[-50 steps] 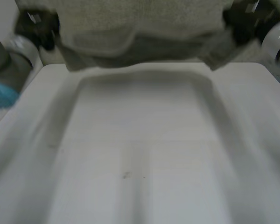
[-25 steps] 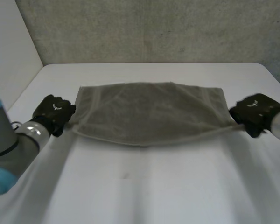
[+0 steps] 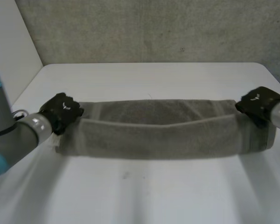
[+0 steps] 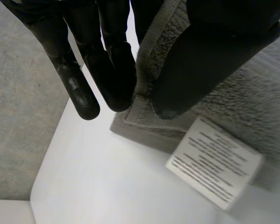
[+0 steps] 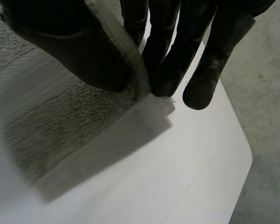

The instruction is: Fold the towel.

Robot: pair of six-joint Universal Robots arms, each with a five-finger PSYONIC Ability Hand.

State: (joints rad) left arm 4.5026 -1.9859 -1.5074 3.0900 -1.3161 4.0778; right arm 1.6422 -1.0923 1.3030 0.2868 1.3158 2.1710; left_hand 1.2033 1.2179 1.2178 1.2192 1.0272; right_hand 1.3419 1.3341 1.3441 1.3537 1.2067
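Since each of your pinches sat right on the hem, the step in hand looked to me like laying the upper layer down onto the lower one. Doing it well meant lowering both hands together and level so the long edge would land straight, and letting go only once the corners lay flat over the layer beneath. A one-sided release would likely have skewed the fold. On your left hand (image 3: 60, 112), the fingers (image 4: 117, 70) and the thumb (image 4: 200, 60) were pressed toward each other with a hemmed corner of the grey-green terry towel (image 4: 256, 102) pinched between them. One finger stood free beside the cloth, and a white care label (image 4: 214, 161) lay just past the thumb's tip. Your right hand (image 3: 257, 103) mirrored that, with its thumb on the pile side, its fingers on the far side of the hem, the edge clamped between them and the outermost finger touching nothing. Outward from those grips, the towel ran as a long doubled band from one hand to the other across the white table (image 3: 144, 196). Its lower layer rested on the surface and its upper edge sagged slightly at the middle. The held corners did not touch the table. Behind it all stood the grey wall (image 3: 154, 28), well apart from the cloth.
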